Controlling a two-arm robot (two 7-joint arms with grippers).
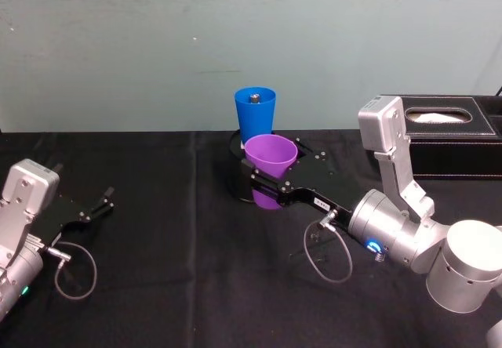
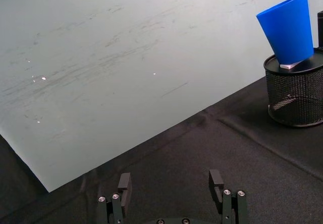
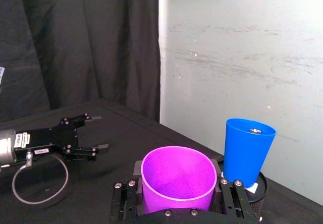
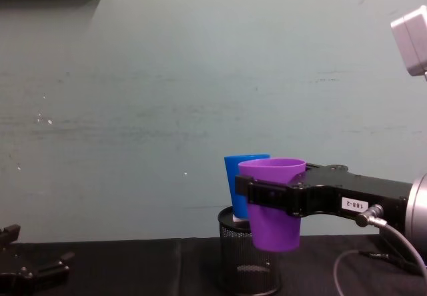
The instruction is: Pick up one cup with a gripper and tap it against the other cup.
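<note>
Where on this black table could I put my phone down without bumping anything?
The widest bare cloth lies between the open left tool and the mesh holder, down to the near edge. The right is crowded: the right tool holds the purple cup beside the blue cup atop the holder, with a tissue box at the right rear.

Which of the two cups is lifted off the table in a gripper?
The purple cup, gripped by the right gripper; the blue cup stands free atop the mesh holder.
</note>
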